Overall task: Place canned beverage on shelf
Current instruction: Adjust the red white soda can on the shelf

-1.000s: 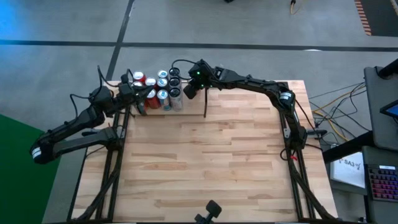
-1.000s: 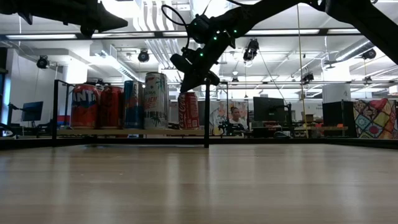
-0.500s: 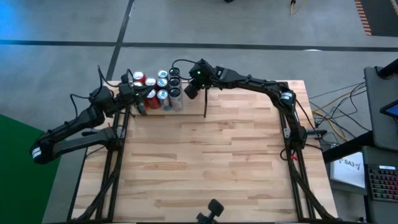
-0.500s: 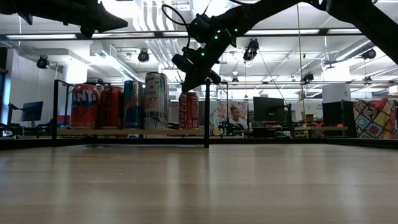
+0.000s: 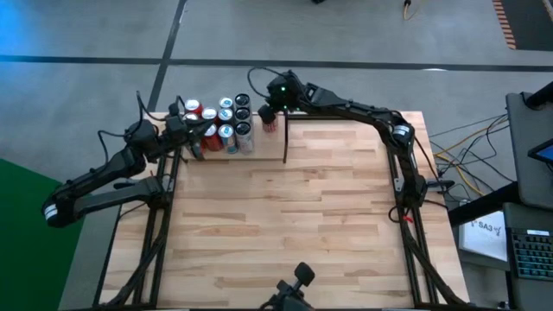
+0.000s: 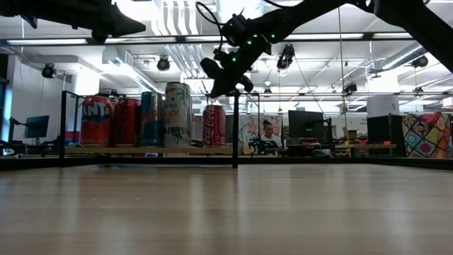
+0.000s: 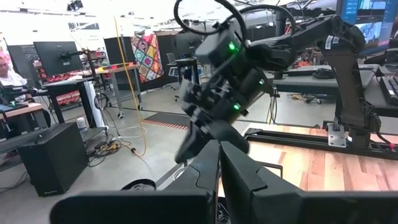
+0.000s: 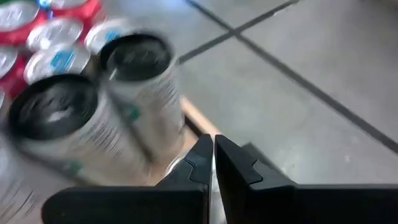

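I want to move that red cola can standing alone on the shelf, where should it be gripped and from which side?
Grip the red can around its upright wall, near the top, coming down from above on its open side away from the tall cans. The black rod stands close beside it, so keep clear of that.

- counter [image 5: 302, 216]: broad wood top bare across middle and near half; open passage from either side.
- shelf [image 5: 251, 152]: at far left corner of counter; cluster of cans [image 5: 220, 121] packs its left part, cans touching or just beside one another, little room between.
- red can [image 5: 270, 123]: stands alone, just right of cluster, near black divider rod [image 5: 285, 138].
- divider rod: upright, bars sideways sweep along shelf.
- right gripper [image 5: 266, 112]: shut, above red can, blocks approach from above.
- left gripper [image 5: 197, 149]: shut, at cluster's left edge, closes that side.
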You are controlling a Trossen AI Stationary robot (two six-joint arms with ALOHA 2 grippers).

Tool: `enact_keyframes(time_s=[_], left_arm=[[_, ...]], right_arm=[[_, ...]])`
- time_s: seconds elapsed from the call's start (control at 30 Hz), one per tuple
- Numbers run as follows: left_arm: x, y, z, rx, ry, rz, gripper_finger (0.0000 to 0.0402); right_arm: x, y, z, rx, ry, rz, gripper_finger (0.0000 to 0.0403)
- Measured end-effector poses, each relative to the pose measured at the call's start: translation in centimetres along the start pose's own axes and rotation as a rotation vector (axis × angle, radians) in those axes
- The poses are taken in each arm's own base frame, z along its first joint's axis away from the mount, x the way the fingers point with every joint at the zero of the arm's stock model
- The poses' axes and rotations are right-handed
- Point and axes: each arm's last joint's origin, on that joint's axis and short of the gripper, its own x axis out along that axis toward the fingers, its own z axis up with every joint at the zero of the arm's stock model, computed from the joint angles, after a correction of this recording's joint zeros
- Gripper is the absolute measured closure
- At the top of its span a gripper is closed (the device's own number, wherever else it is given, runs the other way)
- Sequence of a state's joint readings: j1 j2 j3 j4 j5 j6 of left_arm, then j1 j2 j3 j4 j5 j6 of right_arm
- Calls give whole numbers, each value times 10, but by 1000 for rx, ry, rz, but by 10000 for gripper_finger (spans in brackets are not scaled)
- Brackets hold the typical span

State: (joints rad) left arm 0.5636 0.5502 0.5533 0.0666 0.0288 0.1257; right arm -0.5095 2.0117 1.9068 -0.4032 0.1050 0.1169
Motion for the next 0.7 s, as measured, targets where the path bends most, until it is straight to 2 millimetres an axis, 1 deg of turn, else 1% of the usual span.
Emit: enact_keyframes(time_s=[0.13,0.33,0.5,0.7], left_arm=[[1,0,-1,0,7,-1,402],[3,0,-2,20,17,-3,402],[3,0,-2,22,16,-3,402],[3,0,-2,22,16,-3,402]], right_arm=[[1,-9,8,16,-71,-11,394],[1,-9,11,17,-101,-7,394],[2,-7,6,13,-74,-4,394],[9,0,-8,-11,-48,6,394]])
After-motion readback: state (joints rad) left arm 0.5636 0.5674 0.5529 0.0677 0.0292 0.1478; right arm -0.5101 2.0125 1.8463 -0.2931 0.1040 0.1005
